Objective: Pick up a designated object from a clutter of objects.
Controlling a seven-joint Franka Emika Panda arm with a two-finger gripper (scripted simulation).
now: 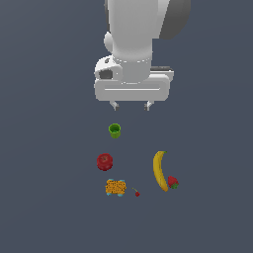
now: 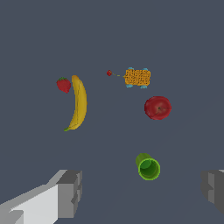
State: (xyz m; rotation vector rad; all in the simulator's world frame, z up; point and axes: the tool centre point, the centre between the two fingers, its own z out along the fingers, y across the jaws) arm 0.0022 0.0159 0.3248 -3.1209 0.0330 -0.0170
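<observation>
The designated object is a round glossy red apple [image 1: 104, 161] [image 2: 158, 107] lying on the grey floor. Around it lies the clutter: a green cup [image 1: 114, 130] [image 2: 148, 166], a yellow banana [image 1: 159, 170] [image 2: 79, 103], a strawberry [image 1: 173, 182] [image 2: 64, 84], a tiny cherry [image 1: 137, 193] [image 2: 109, 73] and an orange patterned box [image 1: 115, 187] [image 2: 137, 77]. My gripper [image 1: 131, 105] [image 2: 142, 192] hangs open, high above the floor, behind the cup in the exterior view. Its fingers hold nothing.
The white arm [image 1: 134, 44] fills the upper middle of the exterior view. Flat dark grey floor surrounds the items.
</observation>
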